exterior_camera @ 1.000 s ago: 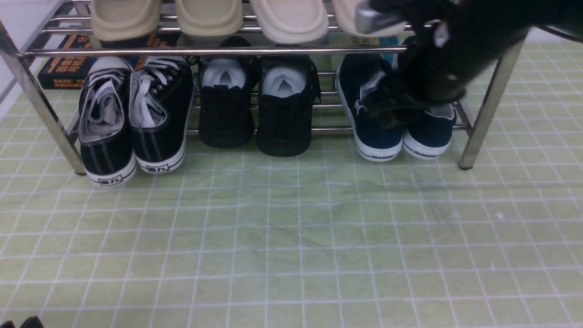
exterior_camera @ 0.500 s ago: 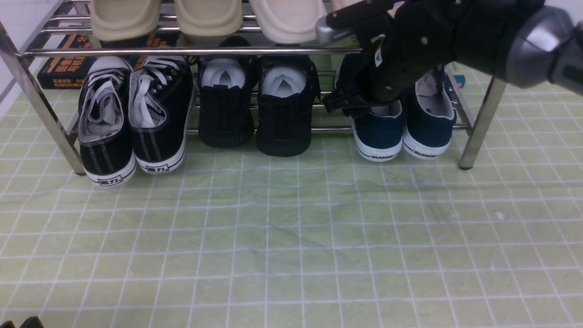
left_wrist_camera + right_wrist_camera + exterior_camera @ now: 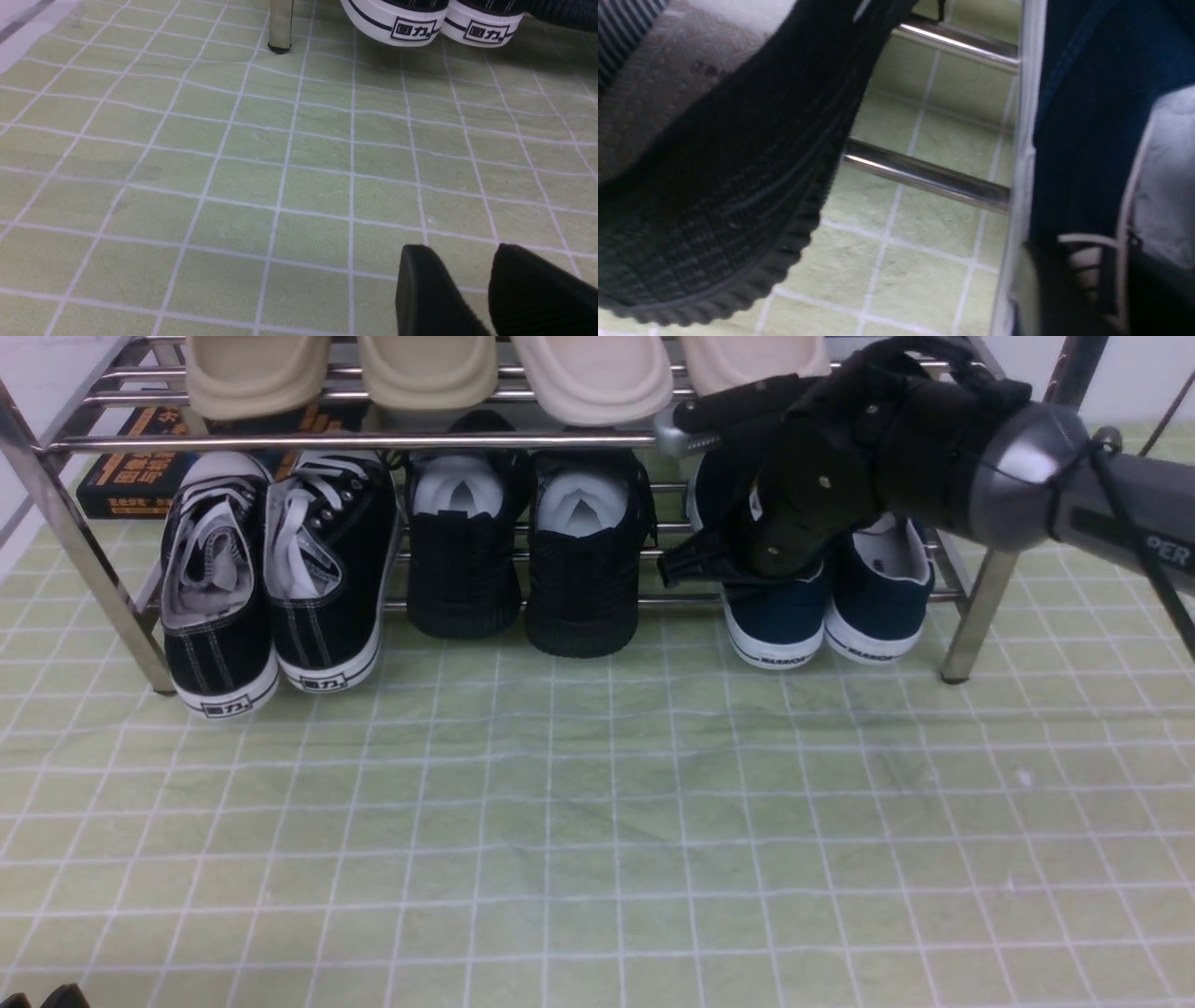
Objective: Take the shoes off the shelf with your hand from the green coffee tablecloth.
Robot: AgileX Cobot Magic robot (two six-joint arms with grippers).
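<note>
The navy-blue shoes stand heels forward at the right end of the chrome shelf's lower tier, the left one beside the right one. My right gripper, a bulky black hand on a grey arm, reaches in from the right over the left navy shoe's opening. In the right wrist view its dark fingers sit on either side of that shoe's side wall, with a gap still showing. My left gripper hovers open and empty over the green checked tablecloth.
Black lace-up sneakers and all-black textured shoes fill the rest of the lower tier. Beige slippers lie on the upper tier. The shelf's right leg stands just right of the navy pair. A dark box lies behind.
My right arm has swung left and lowered, from across both navy shoes to the left shoe's opening. The shoes have not moved.
</note>
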